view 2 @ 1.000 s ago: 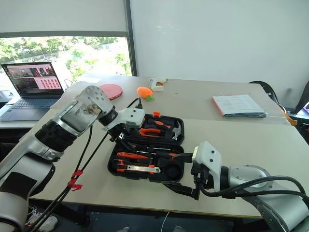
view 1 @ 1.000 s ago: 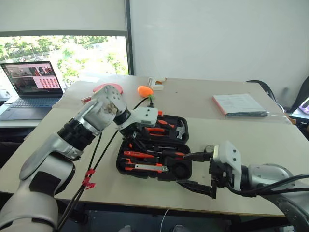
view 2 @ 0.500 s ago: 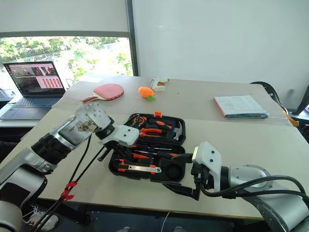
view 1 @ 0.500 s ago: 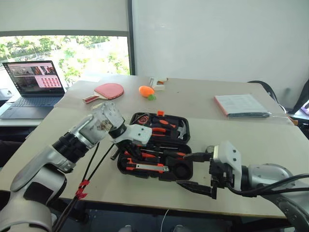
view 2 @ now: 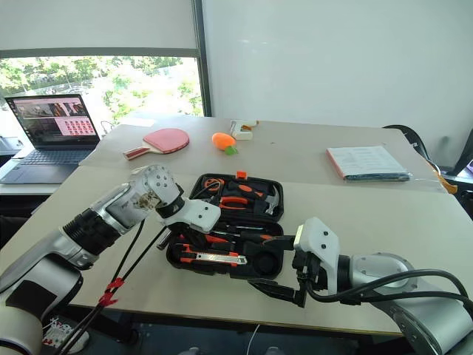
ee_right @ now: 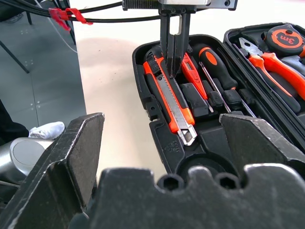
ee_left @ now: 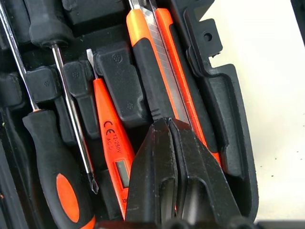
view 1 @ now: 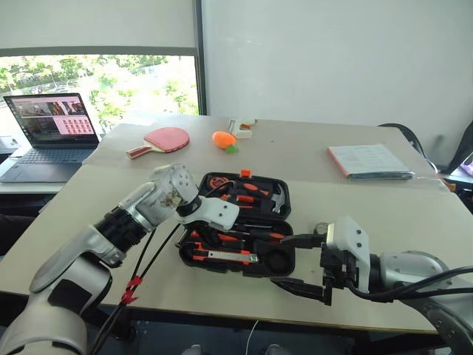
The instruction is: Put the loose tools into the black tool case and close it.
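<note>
The black tool case [view 1: 285, 197] lies open on the table with tools in its moulded slots. In the near half lie the orange-black utility knife [ee_left: 162, 71], the thin orange screwdriver [ee_left: 110, 129] and two black-and-orange screwdrivers [ee_right: 214, 59]. My left gripper [ee_right: 172, 45] points down into that half, shut, with its tips on the knife's handle and nothing between them. The right gripper [view 1: 301, 264] stands open at the case's front right corner. A small dark tape roll [view 1: 319, 228] lies on the table just beyond it.
Pliers, a tape measure and a hammer fill the case's far half. A red paddle [view 1: 164, 139] and an orange carrot toy [view 1: 222, 139] lie behind the case. A laptop [view 1: 48, 133] stands far left and a booklet [view 1: 366, 159] back right. Cables [view 1: 133, 285] hang under my left arm.
My left gripper has come down into the near half of the case and its fingers have shut. The right arm has kept still.
</note>
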Robot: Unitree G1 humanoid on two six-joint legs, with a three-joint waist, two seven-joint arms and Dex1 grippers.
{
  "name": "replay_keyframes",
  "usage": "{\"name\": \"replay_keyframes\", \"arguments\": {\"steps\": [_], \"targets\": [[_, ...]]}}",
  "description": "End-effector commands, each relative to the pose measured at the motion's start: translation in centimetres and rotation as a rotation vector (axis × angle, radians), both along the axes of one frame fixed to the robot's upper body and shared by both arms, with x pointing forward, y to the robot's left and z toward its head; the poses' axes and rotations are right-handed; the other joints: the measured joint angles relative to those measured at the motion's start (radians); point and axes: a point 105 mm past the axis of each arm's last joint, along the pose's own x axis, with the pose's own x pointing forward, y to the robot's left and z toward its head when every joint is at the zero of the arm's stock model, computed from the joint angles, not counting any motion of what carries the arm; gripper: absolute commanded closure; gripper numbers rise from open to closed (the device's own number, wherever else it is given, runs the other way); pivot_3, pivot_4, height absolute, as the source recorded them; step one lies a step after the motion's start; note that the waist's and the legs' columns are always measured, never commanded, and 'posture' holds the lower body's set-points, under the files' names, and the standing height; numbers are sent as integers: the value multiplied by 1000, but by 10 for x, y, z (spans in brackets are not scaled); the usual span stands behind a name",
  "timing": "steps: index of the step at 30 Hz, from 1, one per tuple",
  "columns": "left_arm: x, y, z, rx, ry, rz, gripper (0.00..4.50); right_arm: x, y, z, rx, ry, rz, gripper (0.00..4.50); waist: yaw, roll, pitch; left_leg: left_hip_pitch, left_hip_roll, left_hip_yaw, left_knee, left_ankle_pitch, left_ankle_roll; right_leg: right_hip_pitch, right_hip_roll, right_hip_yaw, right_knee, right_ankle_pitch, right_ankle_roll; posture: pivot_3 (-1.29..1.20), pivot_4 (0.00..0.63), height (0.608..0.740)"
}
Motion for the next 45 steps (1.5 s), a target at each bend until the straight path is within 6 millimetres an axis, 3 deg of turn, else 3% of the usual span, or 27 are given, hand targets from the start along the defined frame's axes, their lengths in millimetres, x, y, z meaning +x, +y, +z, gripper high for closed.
{"name": "replay_keyframes", "arguments": {"steps": [1,9,17,23,26,27,32,35,38,39,42,45], "targets": [[-6,3,-13,45,-12,-40,4400,-3,1,8,-3,-42,4,0,0,0,0,0,0,0,0,0,0,0,0,0,0,0,0,0,150,737],[-8,7,-38,89,-30,-60,4400,-2,1,8,2,-43,2,0,-1,8,-6,6,0,1,-1,0,0,5,0,1,0,0,0,0,150,737],[-2,-3,-37,10,-48,-37,4400,-2,-1,8,-6,-41,-1,0,4,13,-9,8,0,4,-1,0,0,8,0,1,0,0,0,0,150,737],[-6,-28,14,-329,31,19,4400,2,-6,10,-11,-53,-35,0,9,12,-8,11,0,6,-1,0,0,12,0,1,-2,-1,1,0,150,737],[0,-28,50,-523,58,91,4400,10,-22,9,-30,-75,-130,0,4,10,-7,1,0,3,1,0,0,2,0,1,0,0,0,0,150,737],[3,-27,58,-562,81,128,3895,12,-29,9,-36,-77,-167,0,3,10,-7,1,0,1,1,0,0,1,0,1,1,0,0,0,150,737],[6,-19,97,-748,159,199,2309,14,-78,9,-46,-49,-373,0,0,11,-8,0,-1,0,0,0,1,1,0,1,-1,0,1,0,150,737],[-5,0,118,-853,177,182,1157,-6,-123,7,-84,5,-507,0,2,11,-7,1,-1,0,-1,-1,1,2,0,1,0,0,1,0,150,737],[-8,12,124,-890,173,210,249,-22,-156,5,-122,35,-611,0,0,11,-7,1,0,-1,-2,-1,1,1,1,0,-1,-1,0,0,150,737],[-8,14,124,-897,169,219,59,-26,-164,5,-128,44,-637,0,0,11,-7,2,0,-1,-2,-1,1,2,0,1,-1,-1,0,0,150,737],[-8,17,123,-914,139,227,59,-33,-181,7,-144,55,-680,0,-2,11,-8,7,0,0,-2,-1,1,7,0,2,-1,-1,1,0,150,737],[-10,17,124,-912,108,206,59,-23,-177,12,-160,46,-637,0,-8,11,-8,8,0,2,-2,0,0,8,1,3,-1,-1,2,0,150,737]]}}
